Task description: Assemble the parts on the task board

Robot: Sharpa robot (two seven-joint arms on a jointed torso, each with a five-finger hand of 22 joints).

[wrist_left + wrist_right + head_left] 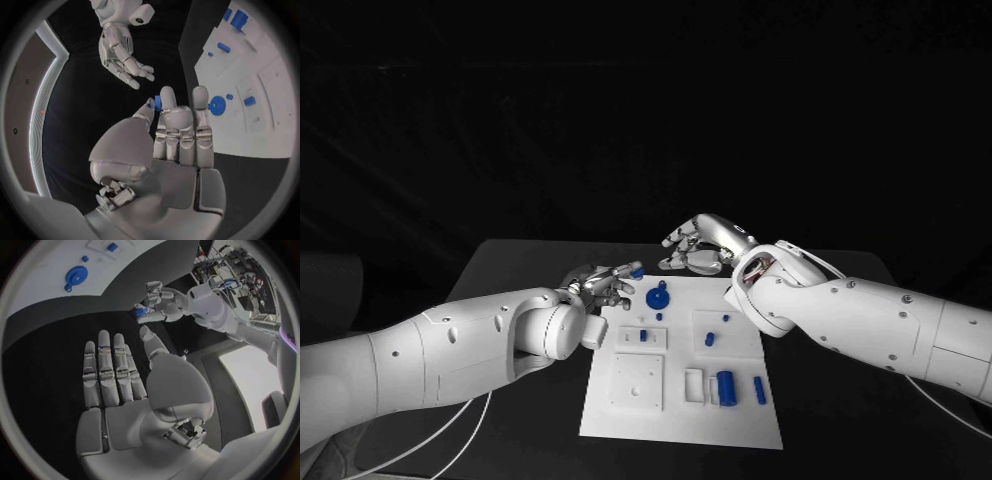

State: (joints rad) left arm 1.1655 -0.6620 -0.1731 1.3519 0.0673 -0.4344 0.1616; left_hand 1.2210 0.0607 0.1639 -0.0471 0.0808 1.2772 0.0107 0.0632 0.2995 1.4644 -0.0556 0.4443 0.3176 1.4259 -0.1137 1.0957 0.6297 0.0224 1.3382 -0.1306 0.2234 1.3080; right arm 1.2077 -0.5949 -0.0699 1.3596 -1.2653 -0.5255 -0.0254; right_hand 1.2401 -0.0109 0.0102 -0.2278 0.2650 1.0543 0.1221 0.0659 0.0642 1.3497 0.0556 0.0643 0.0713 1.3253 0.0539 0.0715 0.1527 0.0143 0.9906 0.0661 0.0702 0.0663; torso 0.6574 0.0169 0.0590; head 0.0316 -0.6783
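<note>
- The left hand (600, 283) hovers just off the far left corner of the white board (610, 405), above the black table (516, 262).
- Its thumb and a finger pinch a small blue piece (157, 102); the other fingers (200, 97) are bent and not all close together. In the right wrist view the same hand (157, 304) shows with the blue piece (139, 312) at its fingertips.
- On the board, a round blue gear-like piece (658, 297) sits near the far edge, just right of the left hand.
- Nearer the middle of the board lie a small blue block (646, 334) on the left and a short blue peg (710, 339) to its right.
- At the near right of the board a blue cylinder (727, 387) lies beside a thinner blue bar (760, 390), the two slightly apart.
- The right hand (700, 243) hangs above the table beyond the far edge of the board, to the right of the left hand and apart from it.
- It holds nothing: in its wrist view the palm (125, 405) is flat and the fingers (105, 360) are stretched out straight, with the thumb spread to the side.
</note>
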